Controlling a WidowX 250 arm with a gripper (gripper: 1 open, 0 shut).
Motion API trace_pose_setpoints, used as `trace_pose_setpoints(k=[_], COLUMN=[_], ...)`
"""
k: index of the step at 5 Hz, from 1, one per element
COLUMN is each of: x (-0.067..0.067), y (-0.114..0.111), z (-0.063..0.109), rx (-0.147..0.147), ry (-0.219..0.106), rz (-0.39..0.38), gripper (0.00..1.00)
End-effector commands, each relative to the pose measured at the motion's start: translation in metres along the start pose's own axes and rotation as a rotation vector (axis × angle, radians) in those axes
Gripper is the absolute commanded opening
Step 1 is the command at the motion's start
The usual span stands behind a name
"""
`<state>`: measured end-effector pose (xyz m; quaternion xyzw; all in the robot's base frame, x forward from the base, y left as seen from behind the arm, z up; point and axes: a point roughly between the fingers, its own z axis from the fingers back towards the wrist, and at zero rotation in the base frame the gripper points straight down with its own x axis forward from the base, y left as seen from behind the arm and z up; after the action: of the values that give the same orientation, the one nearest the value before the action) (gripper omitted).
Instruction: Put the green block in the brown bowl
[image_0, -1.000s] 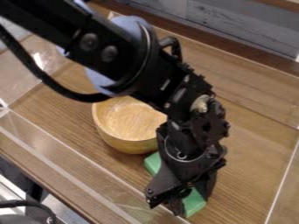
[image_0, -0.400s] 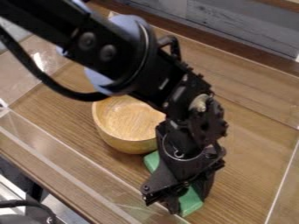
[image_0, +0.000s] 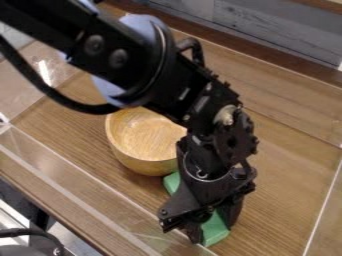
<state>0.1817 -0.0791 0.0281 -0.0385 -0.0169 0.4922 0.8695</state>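
Camera view: the black gripper points straight down, jaws clenched around the green block on the wooden table, beside the brown bowl.

The arm was matte black and bulky — rounded housings with recessed screw holes, a thin black cable, and a black gripper with angular fingers.

A wood-grain table with clear raised edging stands before a grey patterned backdrop.
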Motion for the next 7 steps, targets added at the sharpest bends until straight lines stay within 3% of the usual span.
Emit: trace_pose_setpoints(k=[1, 7], x=[0.004, 0.014], y=[-0.007, -0.005], z=[0.010, 0.025], rx=[-0.046, -0.052], ry=[-0.014, -0.043], rz=[-0.010, -0.092], gripper=[0.00, 0.00])
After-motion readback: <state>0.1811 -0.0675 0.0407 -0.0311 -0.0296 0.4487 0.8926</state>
